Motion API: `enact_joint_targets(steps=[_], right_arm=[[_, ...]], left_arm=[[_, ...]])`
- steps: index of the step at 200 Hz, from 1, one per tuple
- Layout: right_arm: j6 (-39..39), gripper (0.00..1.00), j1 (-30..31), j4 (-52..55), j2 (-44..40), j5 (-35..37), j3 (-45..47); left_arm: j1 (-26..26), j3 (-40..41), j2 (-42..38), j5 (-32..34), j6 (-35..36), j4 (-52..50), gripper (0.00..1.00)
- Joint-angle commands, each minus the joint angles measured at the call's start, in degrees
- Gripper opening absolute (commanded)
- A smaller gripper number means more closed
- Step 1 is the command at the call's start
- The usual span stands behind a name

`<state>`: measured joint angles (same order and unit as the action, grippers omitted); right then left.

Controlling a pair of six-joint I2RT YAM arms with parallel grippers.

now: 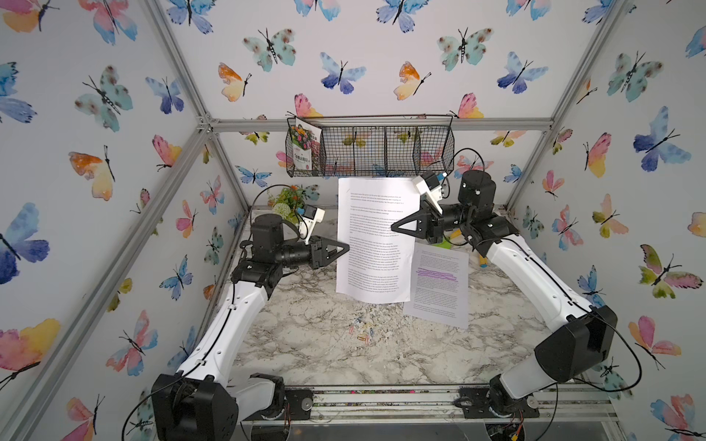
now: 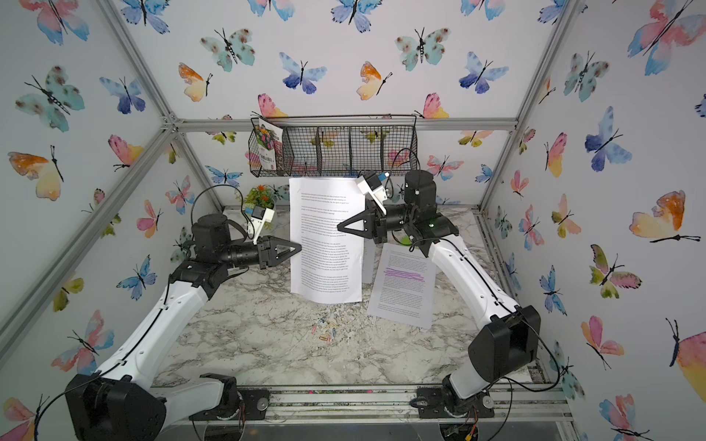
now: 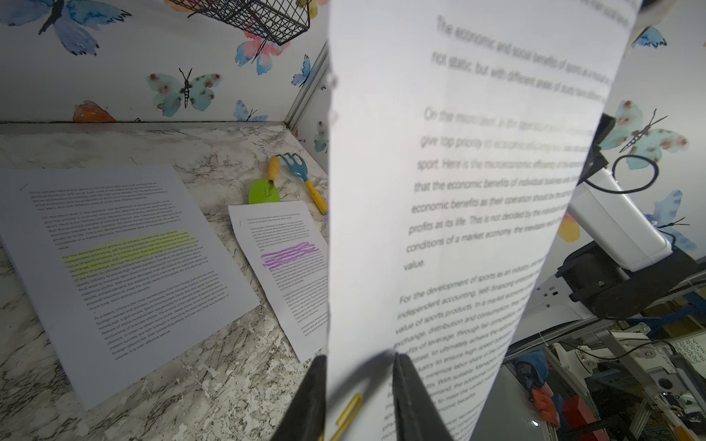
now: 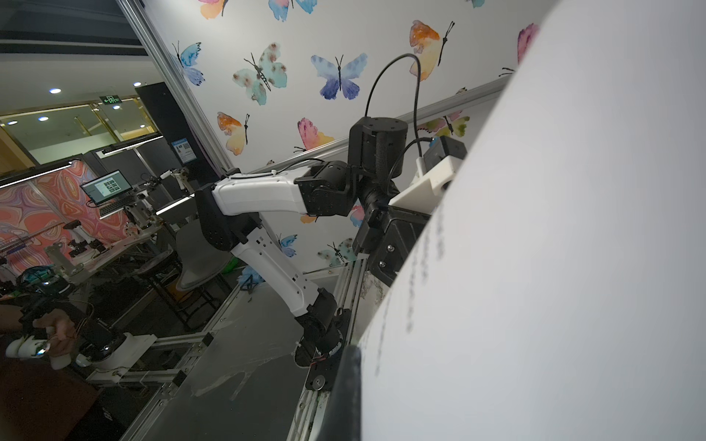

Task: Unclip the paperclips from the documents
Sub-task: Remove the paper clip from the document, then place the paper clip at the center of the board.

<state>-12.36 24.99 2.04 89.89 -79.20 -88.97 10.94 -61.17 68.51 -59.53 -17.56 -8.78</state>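
Above table, right tool clenched on document; left tool astride yellow paperclip, grip unclear.

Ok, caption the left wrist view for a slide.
Left gripper straddles yellow paperclip on raised document; two highlighted documents lie beyond.

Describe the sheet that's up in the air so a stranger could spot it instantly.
Find the black wire basket hanging at the back. Just below it a white document stands upright above the marble table, the right end effector pinching one edge, the left end effector at the other. Unlike the purple-highlighted document and the yellow-green-highlighted document lying flat, it has no highlighting.
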Motion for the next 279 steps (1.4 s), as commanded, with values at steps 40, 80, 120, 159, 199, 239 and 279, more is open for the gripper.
enact_joint_targets(steps=[40,80,120,159,199,239,279], right_arm=[[2.01,0.02,-0.03,-0.17,-1.22,1.67,0.46],[4.15,0.02,-1.46,2.36,-1.69,5.1,1.84],[4.53,0.02,-8.86,0.57,-3.1,8.53,5.96],[6.25,0.02,-12.69,1.57,-4.8,9.05,8.75],[6.0,0.02,-12.67,1.76,-5.73,10.76,12.05],[7.3,0.02,-12.69,3.5,-6.56,11.68,13.37],[7.7,0.02,-12.64,4.35,-7.83,11.52,15.61]], left_arm=[[-0.81,1.17,-2.75,0.31,-0.91,0.87,0.07],[-1.7,1.14,-3.23,5.39,0.94,-3.6,0.0],[-2.24,1.91,-3.6,15.68,5.38,-11.15,0.0],[-2.29,4.75,-2.47,22.0,7.0,-15.41,0.0],[5.56,10.68,3.25,27.22,0.56,-17.19,0.0],[18.34,15.78,9.79,35.72,-4.67,-13.56,0.0],[18.59,17.91,14.82,37.34,-6.75,-12.33,0.06]])
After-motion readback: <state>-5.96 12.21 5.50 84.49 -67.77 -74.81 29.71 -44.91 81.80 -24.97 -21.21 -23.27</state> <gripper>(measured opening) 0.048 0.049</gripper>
